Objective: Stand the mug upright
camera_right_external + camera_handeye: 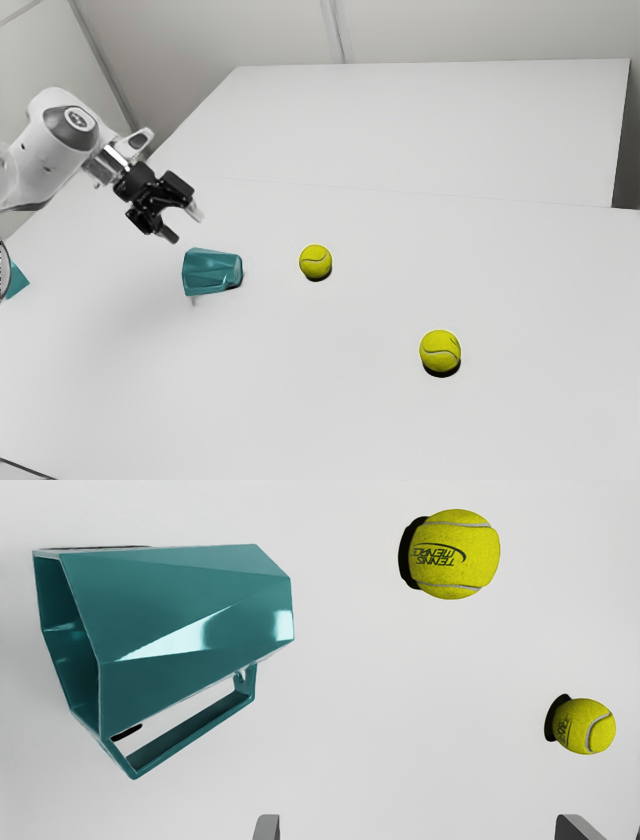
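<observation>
Going from the exterior view's left to its right, the gripper (184, 225) hangs above the table (330, 400), its two fingers spread apart and holding nothing. Just beyond it, the teal mug (212, 272) lies on its side, touching neither finger. Its long axis runs roughly level across the exterior view, with the open mouth facing that view's left and the narrower base pointing right, toward the nearer tennis ball (316, 262); the farther tennis ball (440, 350) sits well apart from both. In the wrist view the long axis lies roughly along the line joining the fingertips, and the handle (192, 735) juts from the side nearest the fingers. As for what is obscured, a teal shape (15, 282) at the exterior view's left edge is cut off, and I cannot tell what it is. The arm (60, 140) is cropped there too. Only a sliver of handle peeks out beneath the mug in that view. The mug's underside is hidden, its inside is dark and partly seen, and the wrist view crops both fingers.
</observation>
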{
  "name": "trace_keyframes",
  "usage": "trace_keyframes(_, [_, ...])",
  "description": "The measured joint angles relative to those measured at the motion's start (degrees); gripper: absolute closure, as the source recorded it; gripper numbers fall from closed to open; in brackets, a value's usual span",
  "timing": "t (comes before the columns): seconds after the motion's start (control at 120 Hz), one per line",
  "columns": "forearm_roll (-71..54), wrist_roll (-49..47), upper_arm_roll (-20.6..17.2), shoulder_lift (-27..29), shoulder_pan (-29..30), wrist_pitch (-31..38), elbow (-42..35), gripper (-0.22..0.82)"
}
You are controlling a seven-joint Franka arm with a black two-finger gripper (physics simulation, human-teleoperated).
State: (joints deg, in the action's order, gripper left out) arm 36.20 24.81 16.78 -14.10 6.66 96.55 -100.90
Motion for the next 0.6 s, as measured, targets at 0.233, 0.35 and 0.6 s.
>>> trace_keyframes(0.233, [4.28, 3.00, -0.13, -3.85, 5.09, 0.89, 1.02, 0.00])
trace_keyframes(0.35, [7.12, 5.17, -0.59, -7.63, 6.93, 0.96, 3.37, 0.00])
trace_keyframes(0.6, [11.45, 9.94, -0.98, -12.43, 9.00, 1.08, 4.06, 0.00])
